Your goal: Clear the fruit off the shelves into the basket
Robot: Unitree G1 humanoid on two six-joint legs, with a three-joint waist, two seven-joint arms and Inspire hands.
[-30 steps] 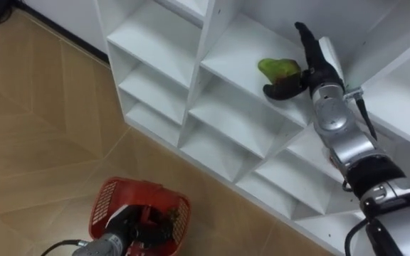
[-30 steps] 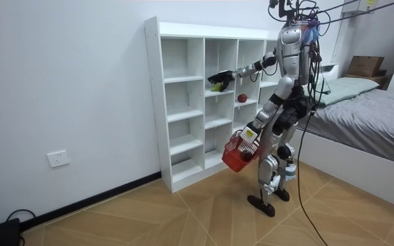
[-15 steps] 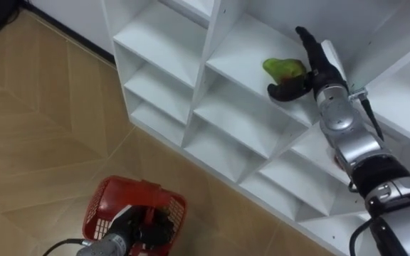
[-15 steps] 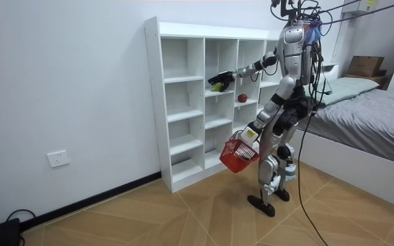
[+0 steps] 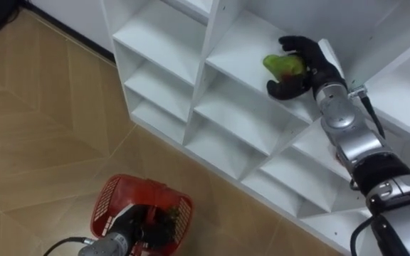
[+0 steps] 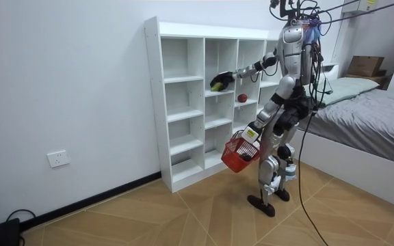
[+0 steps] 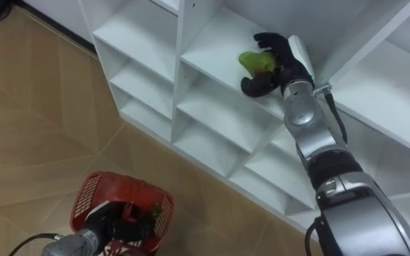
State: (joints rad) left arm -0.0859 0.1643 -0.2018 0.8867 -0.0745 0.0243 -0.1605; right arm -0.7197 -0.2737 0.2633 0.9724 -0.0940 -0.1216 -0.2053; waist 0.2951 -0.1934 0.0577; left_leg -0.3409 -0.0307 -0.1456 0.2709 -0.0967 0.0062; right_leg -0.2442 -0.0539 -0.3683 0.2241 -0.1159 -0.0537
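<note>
Wood floor (image 5: 41, 142), white closet (image 5: 164, 53) of open compartments against the wall; robot stands facing it.

Nearest: left hand (image 5: 130, 229), low by the floor, clenched on the handle of a red basket (image 5: 105, 199) (contents dark, not identifiable).

Farther: right hand (image 5: 306, 62), arm stretched into an upper compartment, fingers curling over a green fruit (image 5: 276, 64) with the thumb under its near side. The fruit sits inside that closing hand, touching the shelf board or just off it; which cannot be told.

Farthest, room view: a red fruit (image 6: 241, 98) in the compartment just below and beside the right hand, untouched.

Assessment: step in hand is the pick of the green fruit, grasp still closing. Next move calls for lifting it clear of the shelf edge, drawing the arm back, and lowering to the basket, which hangs well below the right hand. The red fruit remains to collect.
</note>
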